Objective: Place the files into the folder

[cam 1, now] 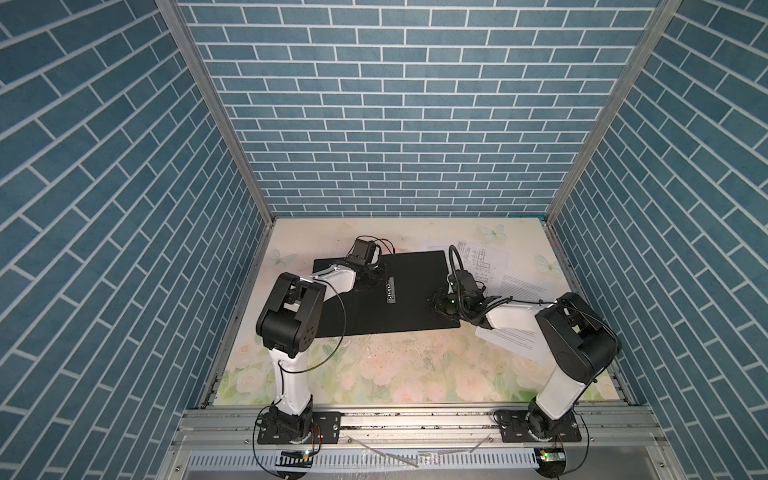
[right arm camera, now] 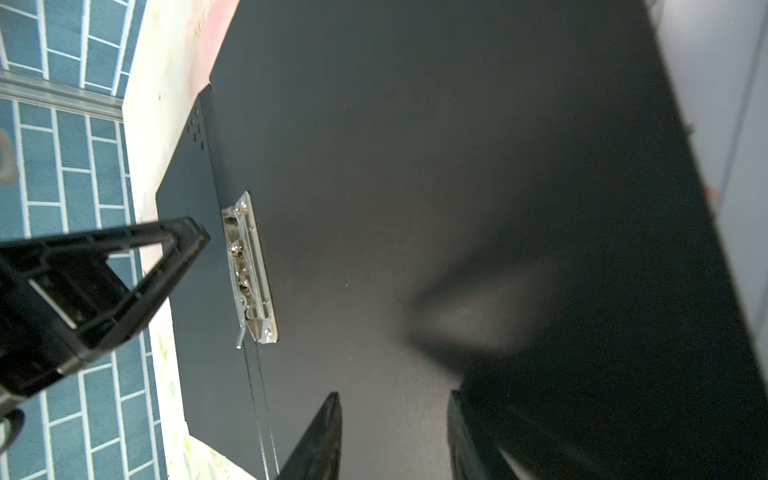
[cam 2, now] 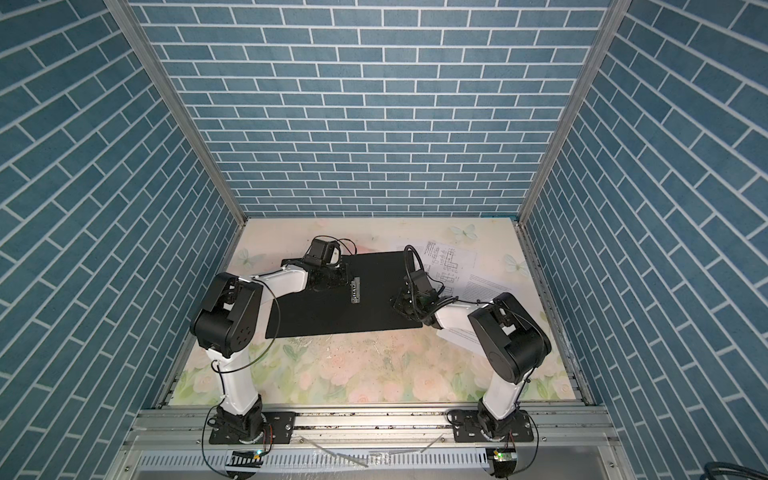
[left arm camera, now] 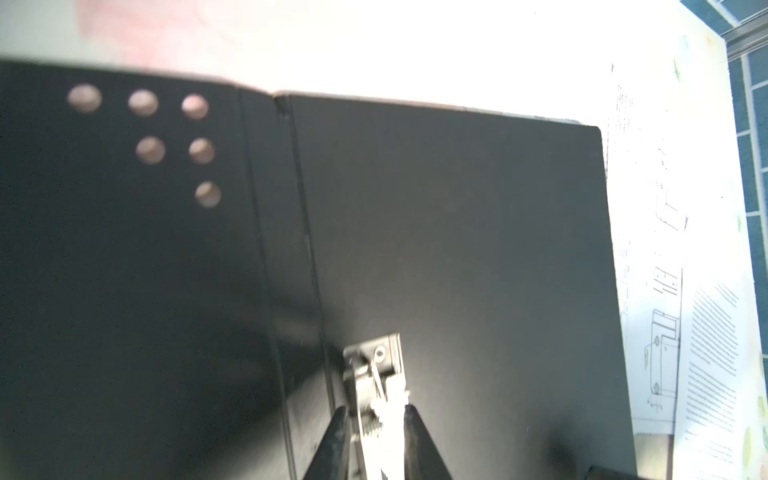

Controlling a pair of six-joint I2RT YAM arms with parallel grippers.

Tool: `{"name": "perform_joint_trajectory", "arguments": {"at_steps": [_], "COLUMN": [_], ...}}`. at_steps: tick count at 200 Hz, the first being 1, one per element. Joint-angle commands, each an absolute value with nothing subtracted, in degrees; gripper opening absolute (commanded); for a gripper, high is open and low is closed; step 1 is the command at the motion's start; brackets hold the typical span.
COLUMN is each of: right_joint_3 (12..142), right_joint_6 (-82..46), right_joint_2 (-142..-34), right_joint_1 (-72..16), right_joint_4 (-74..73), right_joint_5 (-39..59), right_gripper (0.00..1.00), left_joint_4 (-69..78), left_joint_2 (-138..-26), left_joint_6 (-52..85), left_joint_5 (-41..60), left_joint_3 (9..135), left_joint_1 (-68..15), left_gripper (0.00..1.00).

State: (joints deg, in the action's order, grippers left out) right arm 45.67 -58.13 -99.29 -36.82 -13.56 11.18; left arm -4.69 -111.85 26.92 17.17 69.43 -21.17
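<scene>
Since the sheets can only be slid in once the clip is up, I set my left end effector point(left arm camera: 374, 419) at the metal clip point(cam 1: 390, 291) that sits by the spine of the folder point(cam 1: 415, 286). Its fingers stand narrow, one on each side of the clip's lever. Whether they already pinch it I cannot tell, as the wrist view is blurred there.

The folder lies opened flat on the table point(cam 1: 374, 365), black inside up, so the paper can go straight in. My right end effector point(right arm camera: 395, 395) is over the half beyond the clip from my left one, fingers partly apart with nothing between them. I judge it is there to pin the cover so the folder does not shift when the clip is pulled, though I cannot see if it touches.

The sheets point(cam 1: 482, 259) wait on the table just past the folder's edge, on the outer side of my right end effector, near enough to fetch. One carries drawings, one point(cam 1: 525, 282) text, and another point(cam 1: 513, 338) lies partly under that arm. None is in the folder yet.
</scene>
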Motion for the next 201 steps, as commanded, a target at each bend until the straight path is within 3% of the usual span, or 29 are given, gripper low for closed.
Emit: {"name": "perform_joint_trajectory", "arguments": {"at_steps": [1, 201], "right_joint_3": [47.5, 50.7], "right_joint_6": [-58.8, -62.4], "right_joint_2": [-100.5, -101.3], "right_joint_1": [-37.4, -38.3], "right_joint_4": [-12.2, -12.0], "right_joint_5": [10.4, 12.6], "right_gripper": [0.41, 0.39], "left_joint_4": [-6.8, -5.0], "left_joint_2": [-113.7, -116.4], "left_joint_6": [25.7, 27.4], "left_joint_5": [15.9, 15.9], "left_joint_3": [71.1, 68.0], "left_joint_1": [-20.8, -21.4], "left_gripper": [0.24, 0.09]}}
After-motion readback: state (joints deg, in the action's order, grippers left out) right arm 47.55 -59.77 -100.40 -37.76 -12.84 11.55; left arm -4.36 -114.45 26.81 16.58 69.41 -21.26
